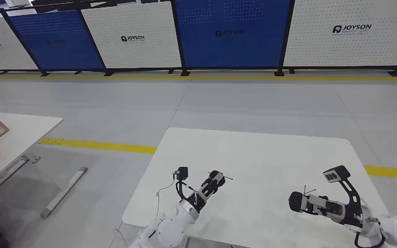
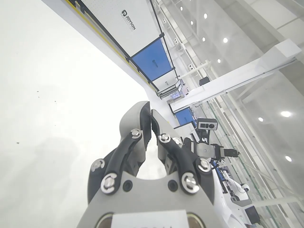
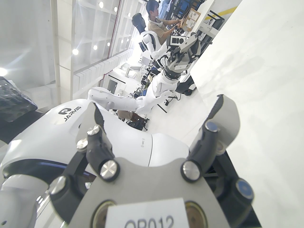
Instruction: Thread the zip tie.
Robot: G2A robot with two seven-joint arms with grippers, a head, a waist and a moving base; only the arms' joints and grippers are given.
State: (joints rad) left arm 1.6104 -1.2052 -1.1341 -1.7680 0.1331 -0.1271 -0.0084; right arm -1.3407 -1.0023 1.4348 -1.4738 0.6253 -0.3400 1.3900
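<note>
- Plainly, the zip tie cannot be picked out with certainty. In the top view a thin dark sliver sticks out at the tip of the left gripper, and a second dark sliver sits just beside the right gripper. Both are too small to say whether either one is the tie.
- The left gripper is over the near-left part of the white table. Its fingers are pressed together at the tips, and its own wrist view shows no strand between the pads.
- The right gripper is over the near-right part of the table, well apart from the left one. Its fingers are spread wide with nothing between them.
- A zip tie is probably very light, thin and springy: stiff along its length, quick to bend sideways, and smooth enough to slide or twist in a loose pinch.
- I would pinch the strap close behind its tail end so the tip stays straight, while the other gripper steadies the head on its flat sides and leaves the slot uncovered.
- The likely risk is the tail flexing away from the slot or rolling between the pads.
</note>
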